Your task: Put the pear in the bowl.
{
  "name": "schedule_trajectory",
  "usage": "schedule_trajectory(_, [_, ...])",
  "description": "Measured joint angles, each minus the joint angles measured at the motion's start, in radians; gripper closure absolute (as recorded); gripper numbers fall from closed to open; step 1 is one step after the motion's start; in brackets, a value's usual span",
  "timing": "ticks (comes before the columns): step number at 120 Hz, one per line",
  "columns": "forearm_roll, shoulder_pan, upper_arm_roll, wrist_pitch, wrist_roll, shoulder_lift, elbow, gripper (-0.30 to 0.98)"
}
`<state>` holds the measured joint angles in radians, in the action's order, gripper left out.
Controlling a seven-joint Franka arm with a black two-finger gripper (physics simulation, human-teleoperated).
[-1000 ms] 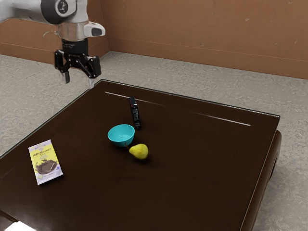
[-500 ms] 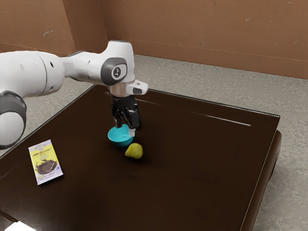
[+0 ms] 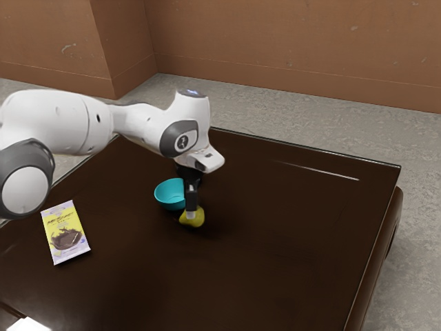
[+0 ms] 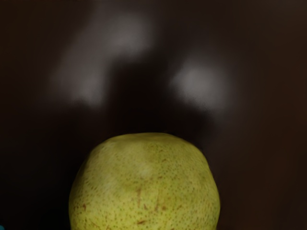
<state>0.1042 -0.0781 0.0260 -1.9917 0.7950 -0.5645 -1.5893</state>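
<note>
Gripper [image 3: 191,212] down at the pear [image 3: 200,218], which lies outside the turquoise bowl [image 3: 169,196]. Jaw spread unclear; cannot tell whether they grip the fruit.

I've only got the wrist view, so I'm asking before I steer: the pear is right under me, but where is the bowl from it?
Observer: The teal bowl sits close to the pear, toward the exterior view's left and a little farther back.

Operator: And how does the gripper stand to the pear?

Observer: The gripper is down at the pear, beside the bowl rather than over it.

Operator: Anything beyond the bowl, on the exterior view's left?

Observer: Yes, a wrapped bar lies flat, well apart from the bowl.
</note>
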Motion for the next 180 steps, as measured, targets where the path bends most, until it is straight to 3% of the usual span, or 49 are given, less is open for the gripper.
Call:
schedule_trajectory(56, [-0.001,-0.002,0.002,-0.076,0.181,-0.045,-0.018,0.0])
schedule_trajectory(132, [-0.036,0.003,-0.001,-0.123,0.275,-0.046,-0.058,0.0])
schedule_trajectory(164, [-0.033,0.003,-0.009,-0.135,0.292,-0.044,-0.055,0.22])
schedule_trajectory(180, [-0.03,0.003,-0.009,-0.148,0.298,-0.044,-0.054,0.27])
